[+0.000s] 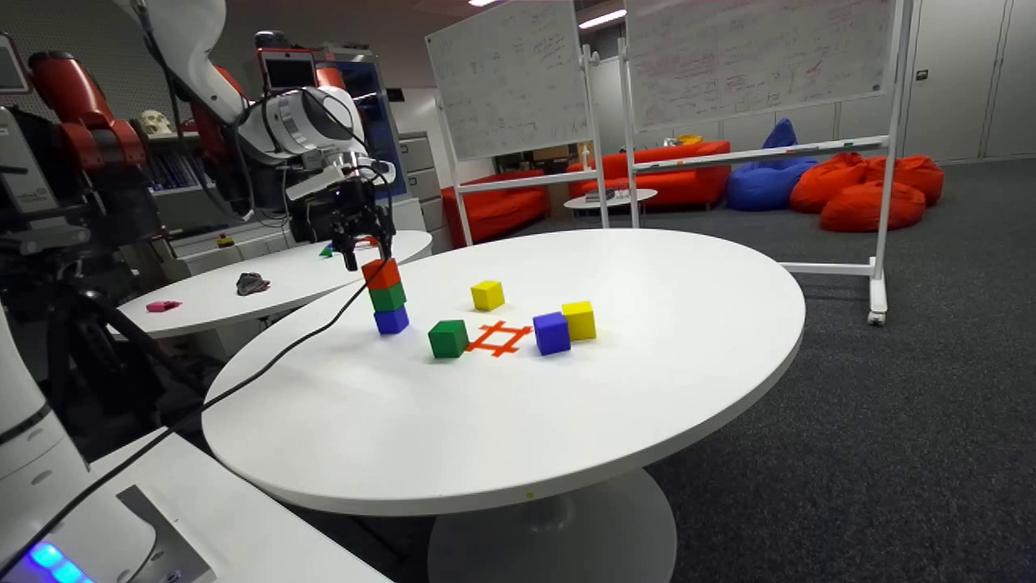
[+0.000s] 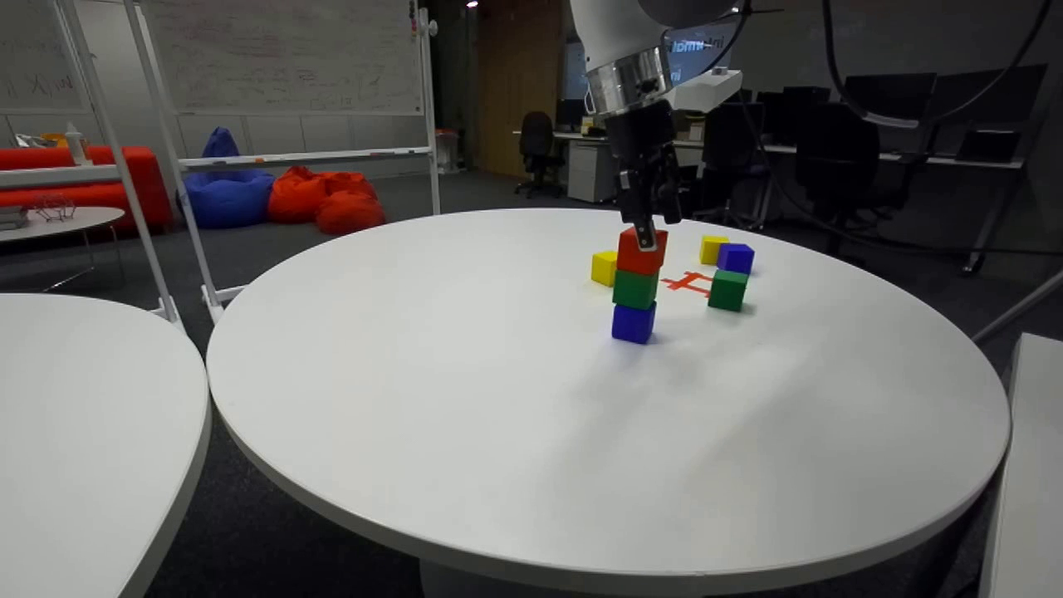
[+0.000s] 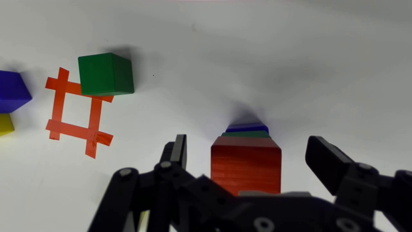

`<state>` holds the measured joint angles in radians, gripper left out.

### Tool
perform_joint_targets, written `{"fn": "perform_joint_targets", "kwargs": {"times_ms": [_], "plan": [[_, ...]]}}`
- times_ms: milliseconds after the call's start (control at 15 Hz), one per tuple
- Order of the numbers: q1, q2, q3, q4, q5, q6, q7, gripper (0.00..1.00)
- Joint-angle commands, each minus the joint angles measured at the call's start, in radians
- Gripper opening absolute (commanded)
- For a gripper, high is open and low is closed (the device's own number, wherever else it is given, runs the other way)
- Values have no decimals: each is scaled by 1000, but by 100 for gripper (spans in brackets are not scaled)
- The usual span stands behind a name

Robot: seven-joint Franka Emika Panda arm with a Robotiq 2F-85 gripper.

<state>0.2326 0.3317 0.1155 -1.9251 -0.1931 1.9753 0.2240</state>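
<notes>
1. the tool [image 3: 246, 143] is spread wide with nothing in its grasp; its dark fingers [image 3: 325, 158] stand left and right of the red block [image 3: 246, 169] in the wrist view, a gap showing on each side.
2. that block tops a tower of three: the middle green block [image 2: 635, 289] under it, then the bottom blue block [image 2: 634, 323] on the bench [image 2: 399, 415].
3. the tower seems to stand by weight and flat faces alone, its layers roughly in line; the even gaps likely spare it a knock.
4. in the wrist view the loose green block [image 3: 98, 74] sits left of the tower, overlapping a right-hand corner of the tape grid [image 3: 72, 129]; whether it rests on the tape i cannot tell.
5. in an exterior view, right of the grid, the loose blue block [image 1: 552, 334] has the paired yellow block [image 1: 580, 320] just behind its right side; the lone yellow block [image 1: 487, 295] lies on the grid's far side.
6. all are cubes with slightly softened edges; fine streaks on the red top suggest painted wood.
7. the tape looks glossy, creased at one crossing; the bench is white, smooth and round.
</notes>
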Motion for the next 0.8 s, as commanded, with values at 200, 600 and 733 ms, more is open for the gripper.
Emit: {"fn": "perform_joint_targets", "kwargs": {"times_ms": [200, 600, 733], "plan": [[-1, 1, 1, 2, 0, -2, 0, 100], [-4, 2, -1, 5, 1, -4, -6, 100], [-9, 13, -1, 16, 8, -5, -17, 100]]}}
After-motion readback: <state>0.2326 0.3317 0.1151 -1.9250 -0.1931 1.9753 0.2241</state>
